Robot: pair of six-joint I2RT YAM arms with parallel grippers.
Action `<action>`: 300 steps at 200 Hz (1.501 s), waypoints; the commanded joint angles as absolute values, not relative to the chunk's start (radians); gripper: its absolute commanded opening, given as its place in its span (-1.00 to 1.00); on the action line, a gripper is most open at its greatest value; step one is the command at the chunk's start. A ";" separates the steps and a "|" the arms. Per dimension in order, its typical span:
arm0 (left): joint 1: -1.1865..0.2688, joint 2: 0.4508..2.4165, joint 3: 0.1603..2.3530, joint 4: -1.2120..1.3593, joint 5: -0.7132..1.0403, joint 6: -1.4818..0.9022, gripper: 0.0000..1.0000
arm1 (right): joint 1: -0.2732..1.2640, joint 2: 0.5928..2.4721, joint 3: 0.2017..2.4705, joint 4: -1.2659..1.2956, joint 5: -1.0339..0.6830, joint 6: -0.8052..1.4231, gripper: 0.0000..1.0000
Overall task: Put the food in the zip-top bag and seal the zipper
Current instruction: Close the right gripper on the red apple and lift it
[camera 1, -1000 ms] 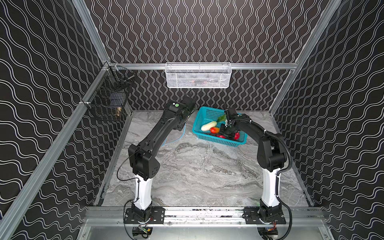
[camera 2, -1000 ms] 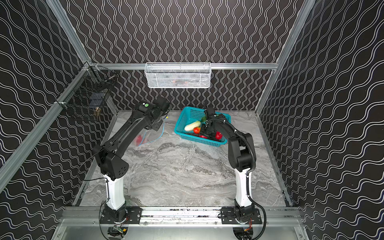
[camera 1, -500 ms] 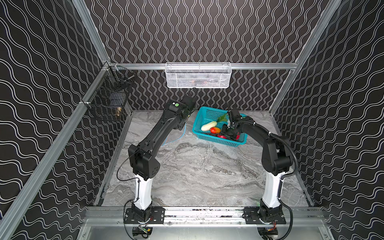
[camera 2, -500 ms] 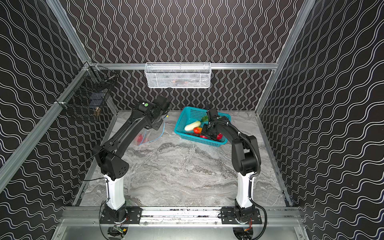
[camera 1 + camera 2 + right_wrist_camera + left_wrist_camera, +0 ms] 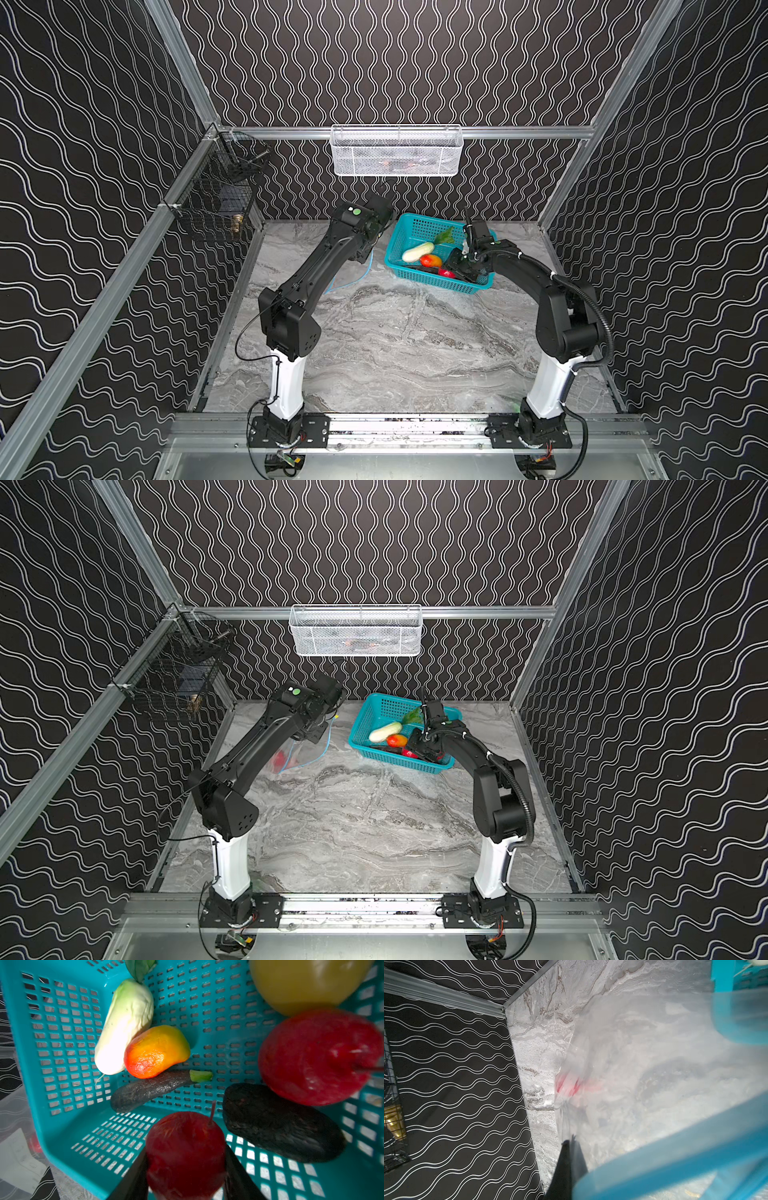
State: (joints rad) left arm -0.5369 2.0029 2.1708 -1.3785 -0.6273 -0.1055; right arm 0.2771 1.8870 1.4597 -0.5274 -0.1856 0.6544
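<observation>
Two arms are up, both working around the teal basket (image 5: 415,226) on the table (image 5: 395,332).

Left arm (image 5: 324,262): stretched long from its base, wrist bent down just left of the basket. Left jaws fully closed, pinching the mouth edge of the zip-top bag (image 5: 303,750). In the wrist view, clear film runs out from the dark fingertips (image 5: 566,1167). The bag hangs from that pinch and slumps on the table left of the basket, apart from it. The zipper (image 5: 329,737) curves down from the jaws with the mouth gaping, and the yellow slider (image 5: 336,717) sits at its upper end. One red piece (image 5: 277,759) lies inside the bag.

Right arm (image 5: 528,266): elbow bent, forearm coming in from the right of the basket, wrist dipped into it. Right jaws about half open, one finger on each side of a red round fruit (image 5: 185,1153), both touching it. Lifted or resting: cannot tell.

Other food in the basket:
- white-green long one (image 5: 124,1026)
- orange-yellow fruit (image 5: 155,1051)
- dark elongated one (image 5: 149,1088)
- second dark piece (image 5: 280,1124)
- larger red fruit (image 5: 318,1057)
- yellow-brown potato (image 5: 301,982)
- leafy green (image 5: 141,968)

Versus one second ago: the right elbow has swung further right of the basket, and its jaws remain inside. Left arm and bag unchanged.
</observation>
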 commanded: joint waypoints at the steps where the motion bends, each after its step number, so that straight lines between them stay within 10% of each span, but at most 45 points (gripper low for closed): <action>1: -0.537 2.002 2.172 -1.376 -0.627 -0.123 -1.00 | 0.274 1.856 1.447 -0.472 -0.195 0.680 -0.27; 300: -0.543 2.020 2.187 -1.384 -0.605 -0.119 -1.00 | 0.282 1.535 1.090 0.020 -0.379 0.855 -0.31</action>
